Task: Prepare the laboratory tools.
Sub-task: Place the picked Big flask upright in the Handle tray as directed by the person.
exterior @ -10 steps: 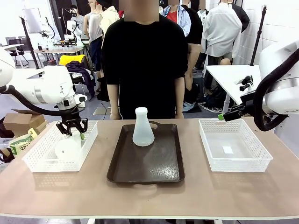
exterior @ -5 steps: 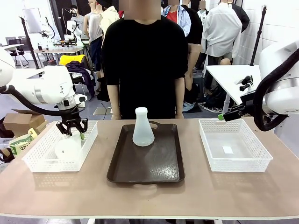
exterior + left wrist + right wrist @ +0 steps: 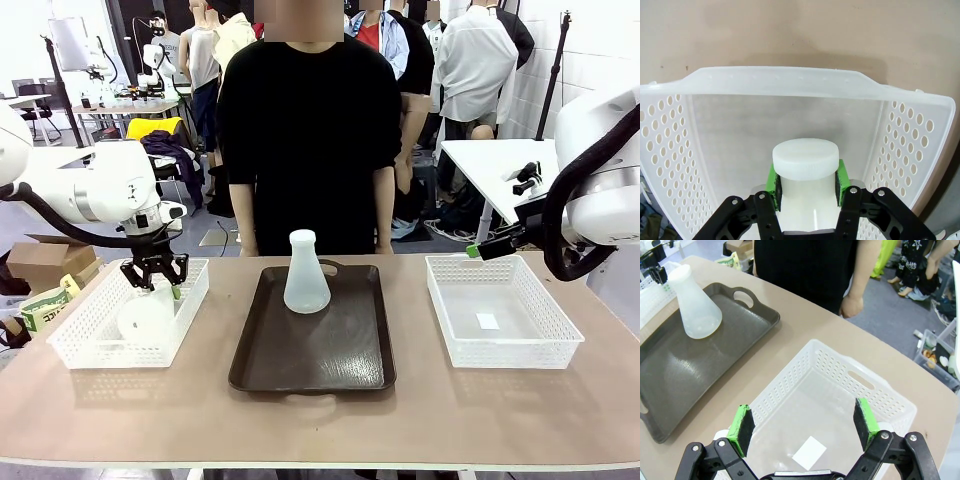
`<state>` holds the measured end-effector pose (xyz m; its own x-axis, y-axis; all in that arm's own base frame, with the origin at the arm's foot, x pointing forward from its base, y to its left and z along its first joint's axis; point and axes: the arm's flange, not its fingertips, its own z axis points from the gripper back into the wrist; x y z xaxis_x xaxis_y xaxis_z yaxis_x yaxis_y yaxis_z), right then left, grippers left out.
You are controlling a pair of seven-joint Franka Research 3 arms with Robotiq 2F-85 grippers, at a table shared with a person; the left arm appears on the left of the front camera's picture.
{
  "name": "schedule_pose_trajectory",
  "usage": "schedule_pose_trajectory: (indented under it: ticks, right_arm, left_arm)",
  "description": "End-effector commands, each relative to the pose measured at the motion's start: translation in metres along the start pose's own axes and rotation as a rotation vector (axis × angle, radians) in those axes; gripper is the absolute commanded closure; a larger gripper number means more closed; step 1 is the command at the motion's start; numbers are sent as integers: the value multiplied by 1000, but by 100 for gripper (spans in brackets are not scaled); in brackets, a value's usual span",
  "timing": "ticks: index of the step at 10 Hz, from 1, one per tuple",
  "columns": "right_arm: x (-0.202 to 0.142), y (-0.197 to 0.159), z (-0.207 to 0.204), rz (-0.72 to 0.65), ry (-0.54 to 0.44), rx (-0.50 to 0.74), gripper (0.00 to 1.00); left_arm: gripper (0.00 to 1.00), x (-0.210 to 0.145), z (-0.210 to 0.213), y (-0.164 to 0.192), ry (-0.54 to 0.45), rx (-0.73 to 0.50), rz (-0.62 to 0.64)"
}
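Note:
One translucent whitish flask (image 3: pixel 306 275) stands upright at the far end of the dark brown tray (image 3: pixel 312 350), also seen from the right wrist as flask (image 3: pixel 696 310) on tray (image 3: pixel 670 375). The other flask (image 3: pixel 145 316) is inside the left white basket (image 3: pixel 80 345). My left gripper (image 3: pixel 156 281) is shut on its neck; in the left wrist view the green pads (image 3: pixel 772 181) press both sides of the flask's neck (image 3: pixel 805 161). My right gripper (image 3: pixel 805 426) hangs open above the right white basket (image 3: pixel 840 385), nothing between its fingers.
A person in black stands at the far edge behind the tray, arms down, one hand (image 3: pixel 852 304) near the table edge. The right basket (image 3: pixel 505 345) holds only a small white label (image 3: pixel 487 321). Bare table lies in front of the tray.

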<state>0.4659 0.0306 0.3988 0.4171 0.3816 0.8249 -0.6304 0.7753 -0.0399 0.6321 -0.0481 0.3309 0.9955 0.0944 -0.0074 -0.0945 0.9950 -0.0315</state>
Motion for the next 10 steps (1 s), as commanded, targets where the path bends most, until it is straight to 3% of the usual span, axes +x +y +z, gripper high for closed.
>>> schedule_pose_trajectory:
  ticks: [1,10]
  right_arm:
    - [-1,0,1,-2,1,-1,0]
    - [-1,0,1,-2,1,-1,0]
  left_arm:
    - [100,0,0,0,-2,0,-6]
    - [100,-19,20,13,-62,-18,-27]
